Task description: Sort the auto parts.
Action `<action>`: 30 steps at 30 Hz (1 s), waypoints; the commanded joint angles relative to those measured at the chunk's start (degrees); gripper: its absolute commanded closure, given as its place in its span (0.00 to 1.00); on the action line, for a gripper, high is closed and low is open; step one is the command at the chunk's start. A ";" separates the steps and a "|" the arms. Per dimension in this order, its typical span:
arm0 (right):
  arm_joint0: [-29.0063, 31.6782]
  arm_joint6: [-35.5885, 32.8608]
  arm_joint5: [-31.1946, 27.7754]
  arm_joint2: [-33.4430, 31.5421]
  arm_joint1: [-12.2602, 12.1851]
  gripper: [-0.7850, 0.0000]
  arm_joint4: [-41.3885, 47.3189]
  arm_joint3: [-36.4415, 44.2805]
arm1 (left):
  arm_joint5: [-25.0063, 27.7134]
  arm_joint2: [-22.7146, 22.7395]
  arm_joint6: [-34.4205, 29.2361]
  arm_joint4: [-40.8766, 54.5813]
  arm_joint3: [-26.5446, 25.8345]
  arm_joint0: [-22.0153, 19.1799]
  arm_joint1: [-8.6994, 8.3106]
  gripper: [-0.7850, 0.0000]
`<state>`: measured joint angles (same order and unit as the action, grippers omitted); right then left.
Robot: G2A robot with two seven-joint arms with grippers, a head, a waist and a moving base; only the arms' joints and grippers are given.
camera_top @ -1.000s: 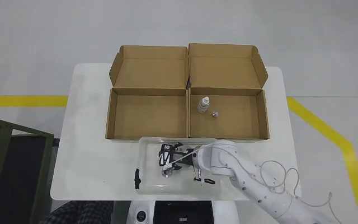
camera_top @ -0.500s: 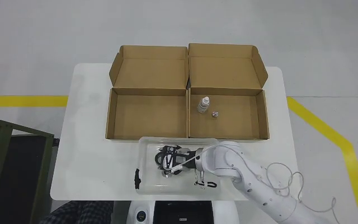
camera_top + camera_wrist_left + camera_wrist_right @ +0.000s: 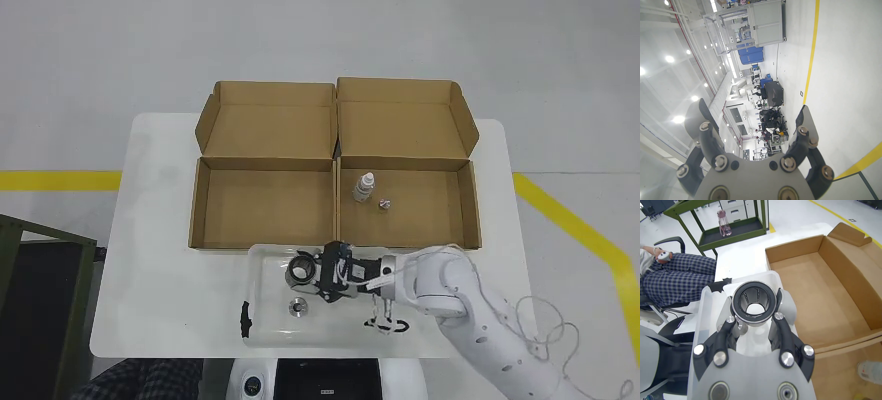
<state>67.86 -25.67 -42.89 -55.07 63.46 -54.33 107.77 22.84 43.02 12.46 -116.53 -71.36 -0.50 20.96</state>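
Over the clear plastic tray (image 3: 262, 252) in the top view, the right gripper (image 3: 308, 271) has come up and back from where it was bent low among the parts a second ago. It now pinches a linear bearing (image 3: 299, 268). The pick looks done, and carrying the bearing to a box is the step that follows. Left behind on the tray floor is a small round metal part (image 3: 297, 306), and near the tray's left end lies a thin black piece (image 3: 385, 323) too small to name. The left cardboard box (image 3: 262, 205) has no part in it yet. The right cardboard box (image 3: 440, 210) holds a small bottle (image 3: 364, 185) and a tiny metal part (image 3: 385, 204) just beside it.

From the left wrist, the left gripper (image 3: 753, 117) is spread wide on nothing, pointed out at the hall and away from the table.

From the right wrist, the right gripper's (image 3: 754, 311) pads press both sides of the bearing (image 3: 754, 303), which stands bore-up above the tray (image 3: 702, 306). The round metal part (image 3: 742, 328) sits beneath it. The left box (image 3: 819, 291) lies just beside the tray, with the bottle (image 3: 869, 374) beyond its near wall.
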 commanded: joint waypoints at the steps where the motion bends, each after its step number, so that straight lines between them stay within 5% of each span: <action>1: 0.96 0.61 -0.75 -1.95 -0.41 1.00 1.40 0.63 | 0.00 0.00 0.00 0.00 0.00 0.00 0.00 0.00; 12: 4.22 3.15 -3.55 -8.74 -1.81 1.00 9.70 0.96 | 0.00 0.00 0.00 0.00 0.00 0.00 0.00 0.00; 30: 3.64 4.36 -3.29 -10.41 -2.19 1.00 18.25 -1.63 | 0.00 0.00 0.00 0.00 0.00 0.00 0.00 0.00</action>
<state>71.49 -21.41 -46.29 -65.40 61.28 -36.19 106.18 22.84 43.02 12.46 -116.53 -71.36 -0.50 20.96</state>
